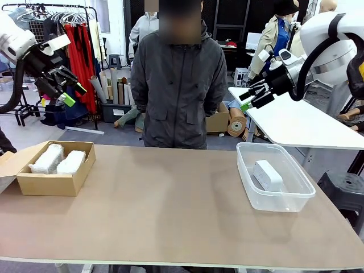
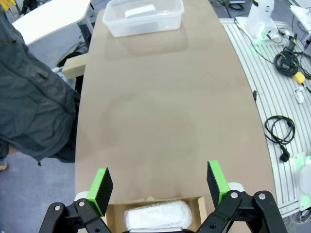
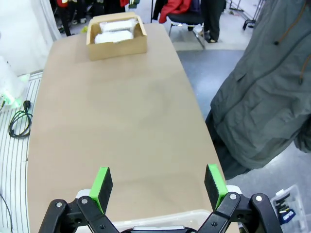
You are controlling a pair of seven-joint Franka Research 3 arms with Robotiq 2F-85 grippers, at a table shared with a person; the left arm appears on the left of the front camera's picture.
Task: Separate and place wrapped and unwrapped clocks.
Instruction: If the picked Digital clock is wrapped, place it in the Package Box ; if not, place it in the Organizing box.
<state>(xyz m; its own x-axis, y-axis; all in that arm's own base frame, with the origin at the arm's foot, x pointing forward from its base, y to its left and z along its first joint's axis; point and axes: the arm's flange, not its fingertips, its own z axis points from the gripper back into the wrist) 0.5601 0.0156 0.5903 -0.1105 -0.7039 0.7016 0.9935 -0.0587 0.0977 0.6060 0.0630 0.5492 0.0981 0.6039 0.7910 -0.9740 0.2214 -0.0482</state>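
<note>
Already the sorting looks settled across the brown table (image 1: pixel 170 210): at the robot's left end sits the cardboard box (image 1: pixel 54 185), at the right end the clear plastic tub (image 1: pixel 296 196), well apart from each other.

Inside the box lie the two wrapped clocks (image 1: pixel 58 159), side by side and touching or nearly so, their long axes running away from the robot toward the person's side of the table. Inside the tub lies the bare clock (image 1: pixel 267 174), slim and smooth, its long axis slanting from far-left to near-right along the tub's length.

Both arms are raised well above the table. The left tool (image 1: pixel 63 85) hangs above and a little behind the box, so it is the nearer one to the wrapped pair; its wrist view looks down on one bundle just below the green pads (image 2: pixel 103 187). The right tool (image 1: pixel 249 98) is up above the tub's far side, nearer the bare clock. Each tool has its jaws spread fully wide and holds nothing.

By my judgement, no clock is left to move.
</note>
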